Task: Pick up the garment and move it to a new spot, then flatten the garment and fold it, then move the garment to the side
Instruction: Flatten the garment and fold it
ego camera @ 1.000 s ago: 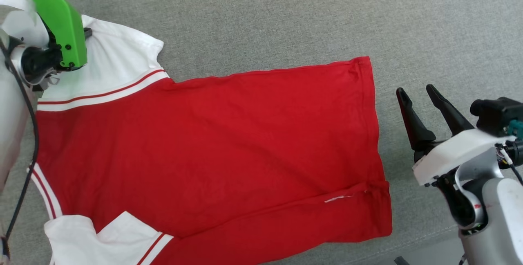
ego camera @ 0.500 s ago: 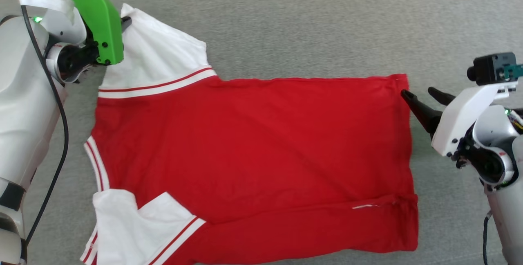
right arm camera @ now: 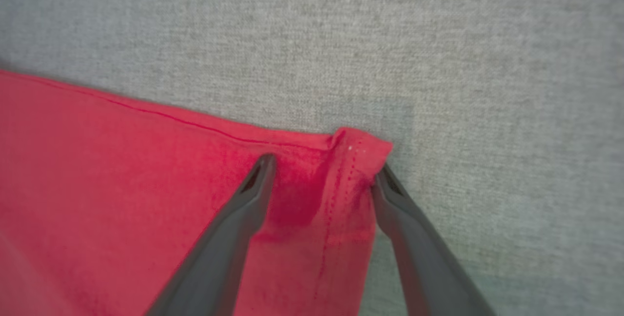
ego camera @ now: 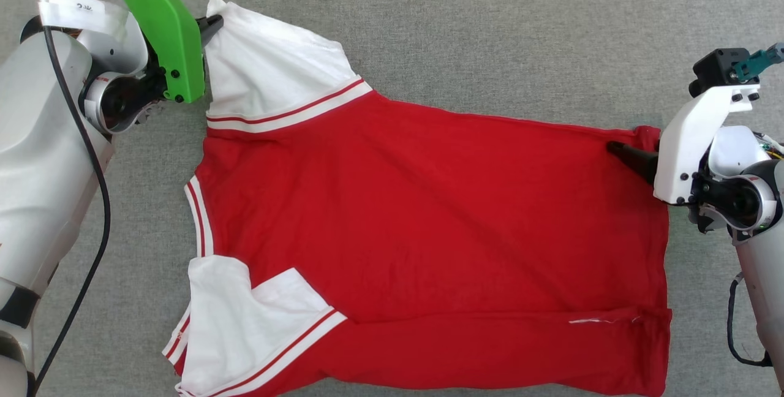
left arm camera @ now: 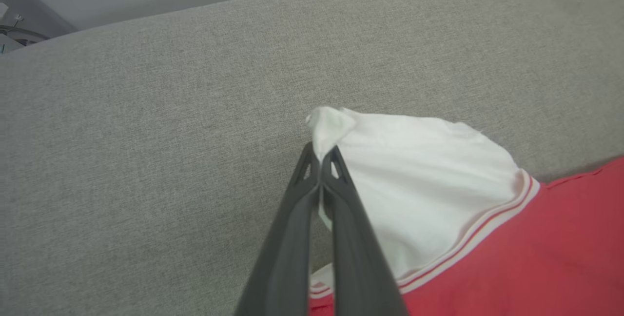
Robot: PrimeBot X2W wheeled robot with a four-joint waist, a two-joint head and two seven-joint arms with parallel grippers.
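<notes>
- The red jersey (ego camera: pixel 429 219) lies partly folded on a grey cloth top (ego camera: pixel 490 29).
- Its neck end is to the left and its bottom edge is to the right.
- It has two white sleeves with red and white stripes. One sleeve (ego camera: pixel 269 72) is at the top left. The other sleeve (ego camera: pixel 233 317) is at the bottom left and is folded over a bit.
- The left gripper (left arm camera: pixel 320 152) has its two fingers pressed together on the tip of the top sleeve. A little white point of cloth sticks out past the tips.
- The right gripper (right arm camera: pixel 325 167) is at the top right corner of the jersey. Its fingers are spread apart.
- One finger (right arm camera: pixel 253 184) is over the red cloth. The other finger (right arm camera: pixel 390 194) is right at the edge of the corner, which is bunched up a little between them.
</notes>
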